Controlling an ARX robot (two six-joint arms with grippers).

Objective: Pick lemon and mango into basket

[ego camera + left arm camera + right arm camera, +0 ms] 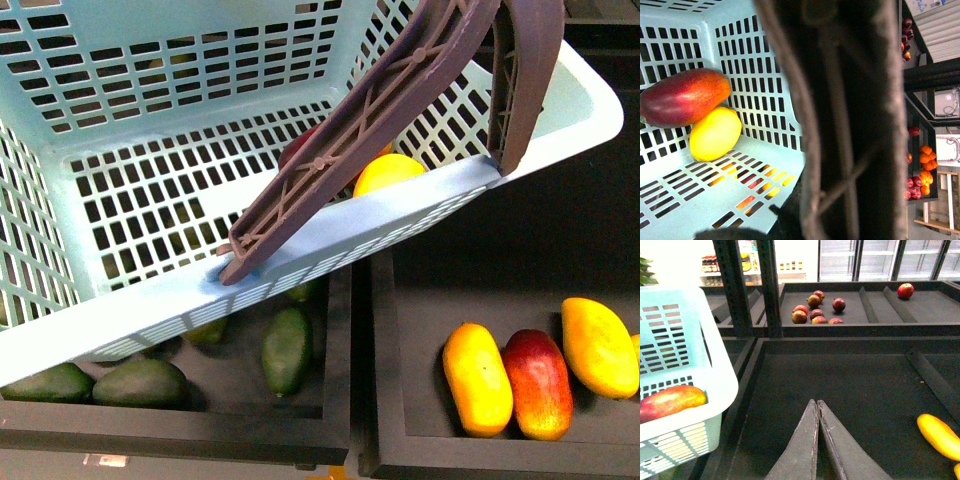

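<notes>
The turquoise basket [330, 235] hangs tilted over the fruit trays, its brown-grey handles [400, 90] raised. The dark red mango [682, 97] and the yellow lemon [715, 132] lie touching in one corner of the basket [770, 75]. In the front view the lemon [388, 172] shows beside the handle and the mango [298, 150] is mostly hidden behind it. My left gripper is shut on the basket; the handle [850, 120] fills the left wrist view and hides the fingers. My right gripper [817, 402] is shut and empty above a dark tray, to the right of the basket [685, 365].
Under the basket, a black tray [200, 420] holds green avocados [287, 350]. The tray to the right holds yellow mangoes [477, 378] and a red mango [537, 382]. A yellow mango [940, 435] lies near my right gripper. Red fruits [815, 312] sit on a far shelf.
</notes>
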